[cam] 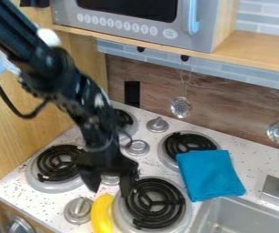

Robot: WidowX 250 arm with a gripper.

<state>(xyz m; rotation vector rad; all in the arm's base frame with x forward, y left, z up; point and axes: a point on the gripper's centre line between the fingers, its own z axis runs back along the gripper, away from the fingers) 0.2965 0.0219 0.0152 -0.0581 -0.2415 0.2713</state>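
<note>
1. Speckled white stovetop (256, 166), four black coil burners; wood-grain backsplash (226, 104); microwave (132, 20) on shelf above.
2. Metal sink (226, 219), lower right; folded blue cloth (208, 175) reaches its rim.
3. Smooth, curved yellow banana (101, 215) between silver knob (78, 210) and near burner (181, 205).
4. Black gripper (110, 192) just by banana's upper end, jaws spread.

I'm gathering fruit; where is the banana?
In the camera view, the banana lies at the bottom, left of centre, between a silver knob and a coil burner.
</note>
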